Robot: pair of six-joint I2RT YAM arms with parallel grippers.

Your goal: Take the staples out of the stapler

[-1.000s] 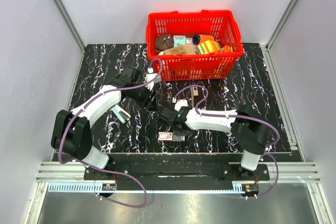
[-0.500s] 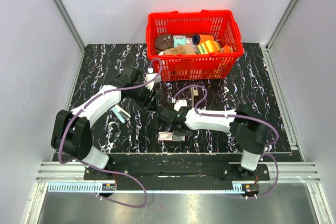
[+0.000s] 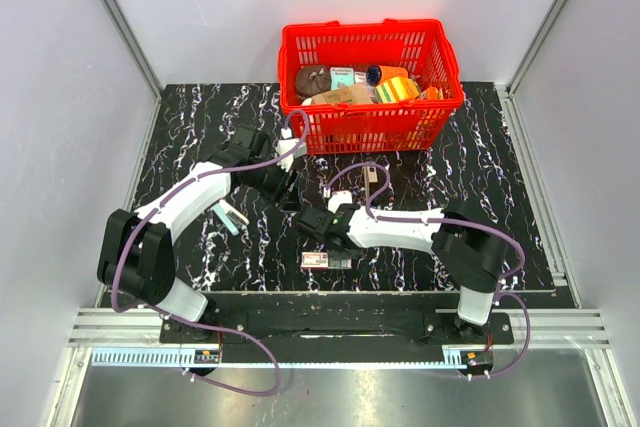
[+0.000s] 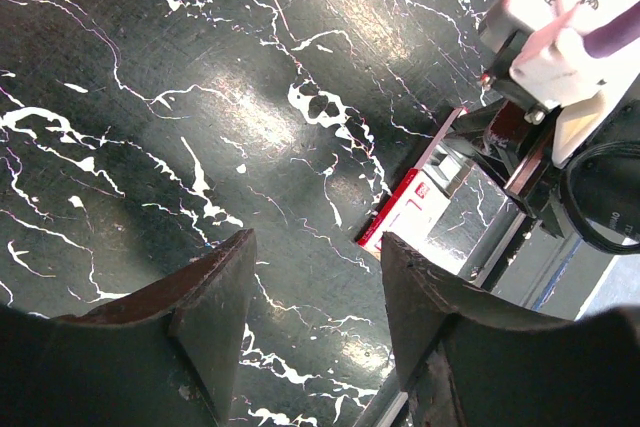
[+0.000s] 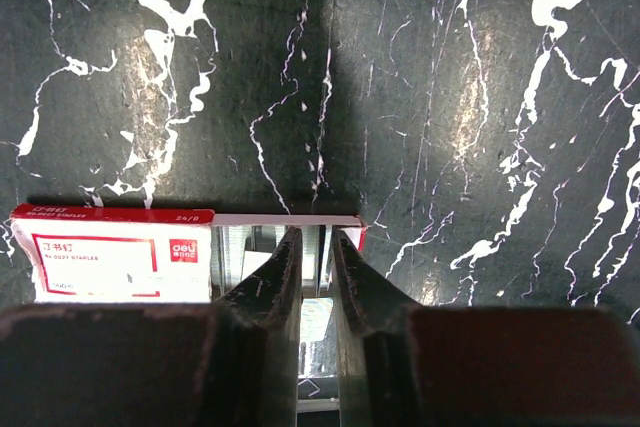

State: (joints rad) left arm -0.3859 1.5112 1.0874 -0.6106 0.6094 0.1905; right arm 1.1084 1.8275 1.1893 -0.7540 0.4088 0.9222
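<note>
The staples (image 5: 319,247) are a thin silvery strip pinched between my right gripper's (image 5: 317,237) nearly closed fingers. The tips sit over the open end of the red-and-white staple box (image 5: 110,252), where more silvery strips lie. In the top view this gripper (image 3: 328,245) hangs over that box (image 3: 322,261) near the table's front. My left gripper (image 4: 315,292) is open and empty above bare black marble, left of the box (image 4: 415,209). It shows in the top view (image 3: 287,195) too. A dark narrow object, perhaps the stapler (image 3: 375,180), lies behind the right arm.
A red basket (image 3: 372,127) full of mixed items stands at the back centre. A small white and teal object (image 3: 228,217) lies under the left forearm. The right arm's wrist (image 4: 560,37) fills the upper right of the left wrist view.
My right gripper has shifted slightly left and nearer, over the staple box. The left arm has not visibly moved.
</note>
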